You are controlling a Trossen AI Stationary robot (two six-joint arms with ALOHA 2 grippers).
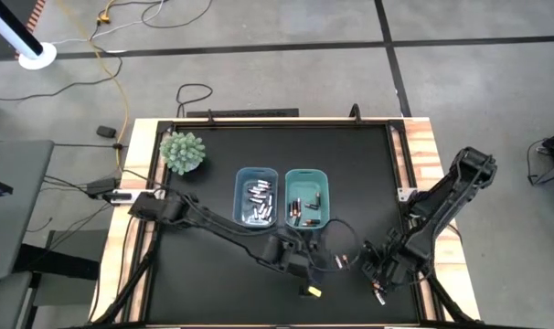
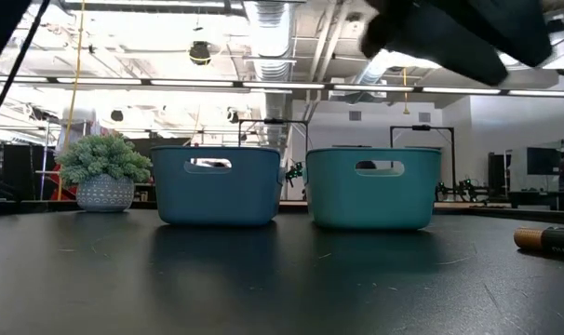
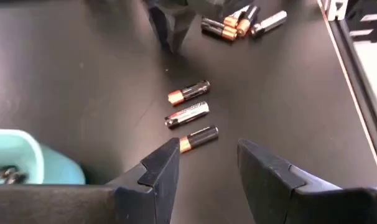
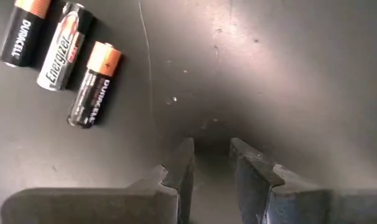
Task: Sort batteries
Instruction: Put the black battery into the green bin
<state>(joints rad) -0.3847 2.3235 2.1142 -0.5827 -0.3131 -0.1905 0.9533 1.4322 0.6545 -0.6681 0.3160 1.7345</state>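
Just ahead of the left gripper [image 3: 207, 163], three small cylindrical batteries [image 3: 190, 114] lie in a row on the black surface [image 3: 83, 81]; its jaws stand open and empty, the nearest copper-ended cell just beyond the tips. Right gripper [image 4: 210, 163] hangs low over bare surface, jaws narrowly parted, gripping nothing, the same trio off to one side. Its wrist view alone reads the labels: two Duracell, one silvery Energizer between them. The overhead view shows more batteries inside the blue rectangular plastic bin [image 1: 256, 174] and teal bin [image 1: 308, 175].
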